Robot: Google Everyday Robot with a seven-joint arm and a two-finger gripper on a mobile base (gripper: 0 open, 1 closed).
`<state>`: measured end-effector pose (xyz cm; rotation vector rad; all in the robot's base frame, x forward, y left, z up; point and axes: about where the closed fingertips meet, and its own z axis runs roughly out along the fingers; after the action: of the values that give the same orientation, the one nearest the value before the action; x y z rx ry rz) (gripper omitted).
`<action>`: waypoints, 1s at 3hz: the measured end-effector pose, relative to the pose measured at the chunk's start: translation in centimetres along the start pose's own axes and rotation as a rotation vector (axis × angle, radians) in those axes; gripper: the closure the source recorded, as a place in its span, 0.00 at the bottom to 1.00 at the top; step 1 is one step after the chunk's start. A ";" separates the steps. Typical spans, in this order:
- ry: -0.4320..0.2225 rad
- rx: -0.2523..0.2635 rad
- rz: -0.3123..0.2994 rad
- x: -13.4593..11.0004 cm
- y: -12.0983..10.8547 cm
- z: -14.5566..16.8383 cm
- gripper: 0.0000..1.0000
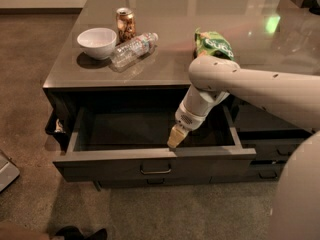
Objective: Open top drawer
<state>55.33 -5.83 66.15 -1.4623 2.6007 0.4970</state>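
The top drawer [110, 165] is a wide dark grey drawer pulled well out from under the table top, showing a plain grey, empty inside. Its small loop handle [155, 170] sits at the middle of the front panel. My gripper [175, 137] hangs on the white arm just behind the front panel's upper edge, inside the drawer, slightly right of and above the handle. It holds nothing that I can see.
The grey table top [165, 49] carries a white bowl [97, 42], a can [125, 24], a lying plastic bottle [133, 48] and a green chip bag [215, 45]. Shallower dark drawers [270, 149] lie at the lower right. Brown floor surrounds the table.
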 end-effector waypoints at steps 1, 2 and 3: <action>0.015 -0.020 -0.006 0.1 0.3 0.2 0.00; 0.041 -0.061 -0.014 0.5 1.3 0.3 0.00; 0.055 -0.086 -0.016 0.8 1.9 0.2 0.00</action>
<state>53.23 -5.50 66.16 -1.5431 2.6381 0.5823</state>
